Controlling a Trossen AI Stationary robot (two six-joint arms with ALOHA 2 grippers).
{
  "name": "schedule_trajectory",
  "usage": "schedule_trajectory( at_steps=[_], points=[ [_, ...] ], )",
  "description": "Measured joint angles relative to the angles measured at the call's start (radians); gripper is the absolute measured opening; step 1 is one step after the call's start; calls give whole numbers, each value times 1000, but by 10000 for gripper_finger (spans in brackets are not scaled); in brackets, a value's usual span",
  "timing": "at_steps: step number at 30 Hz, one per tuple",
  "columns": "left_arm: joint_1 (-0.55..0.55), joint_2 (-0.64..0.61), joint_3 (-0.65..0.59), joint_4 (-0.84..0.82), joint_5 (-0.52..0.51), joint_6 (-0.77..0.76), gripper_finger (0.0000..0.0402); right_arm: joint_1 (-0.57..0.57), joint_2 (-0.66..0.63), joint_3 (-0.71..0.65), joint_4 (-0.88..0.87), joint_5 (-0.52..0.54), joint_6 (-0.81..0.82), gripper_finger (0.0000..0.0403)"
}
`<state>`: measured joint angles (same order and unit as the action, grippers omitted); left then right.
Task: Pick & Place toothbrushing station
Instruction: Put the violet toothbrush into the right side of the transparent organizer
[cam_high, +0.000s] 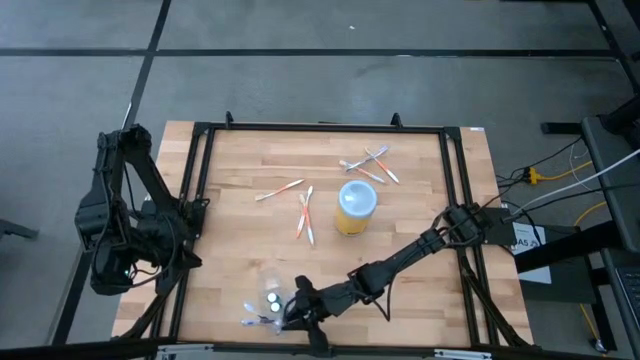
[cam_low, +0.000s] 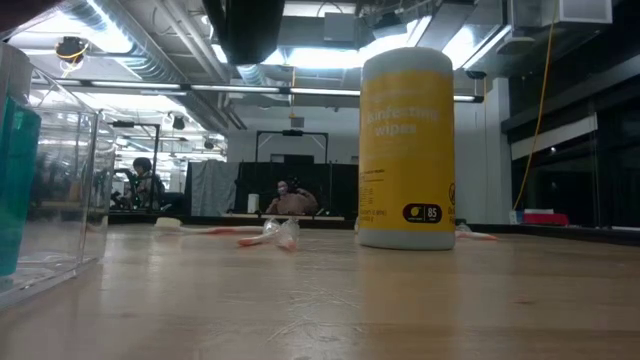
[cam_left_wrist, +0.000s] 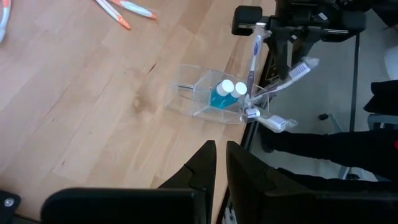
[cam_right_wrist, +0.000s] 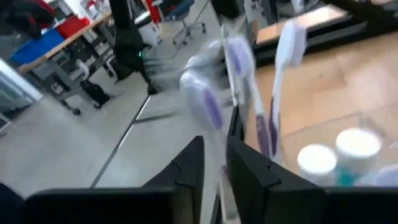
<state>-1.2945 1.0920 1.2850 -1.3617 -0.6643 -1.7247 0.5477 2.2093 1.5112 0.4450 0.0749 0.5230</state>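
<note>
At the table's near edge, the clear holder (cam_high: 268, 300) is sitting with two teal tubes (cam_left_wrist: 222, 94) and several brushes (cam_left_wrist: 254, 53) inside. Just beside it, the right gripper (cam_high: 300, 310) is hovering, jaws nearly closed, empty. Off the table's left side, the left gripper (cam_left_wrist: 221, 165) is waiting, jaws almost shut.

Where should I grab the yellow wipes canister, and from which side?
Grip the yellow canister across its round body, just below the pale lid, coming in level from the right arm's side. It stands upright, and toothbrushes lie close on its left, with more on the table beyond it. The body may prove too wide for the jaws.
</note>
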Motion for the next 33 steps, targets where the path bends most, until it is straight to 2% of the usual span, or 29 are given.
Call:
schedule_trajectory(
  at_steps=[6, 13, 24, 27, 30, 33],
  points=[
    [0, 0, 0, -1, -35, 9, 31, 0, 0, 0, -49, -73, 68, 105],
    [0, 3, 0, -4, -56, 27, 31, -2, -58, 0, -102, -170, 90, 105],
    [0, 9, 0, -20, -133, 40, 31, -3, -181, 1, -380, -147, 4, 100],
    [0, 23, -1, -26, -162, 20, 31, -5, -180, 0, -461, -191, 11, 100],
    [-1, 47, -1, 3, -305, 16, 31, -10, -222, -3, -421, -261, 18, 100],
    [-16, 75, -1, 54, -572, 71, 31, -8, -348, 1, -338, -202, -60, 100]
  ],
)
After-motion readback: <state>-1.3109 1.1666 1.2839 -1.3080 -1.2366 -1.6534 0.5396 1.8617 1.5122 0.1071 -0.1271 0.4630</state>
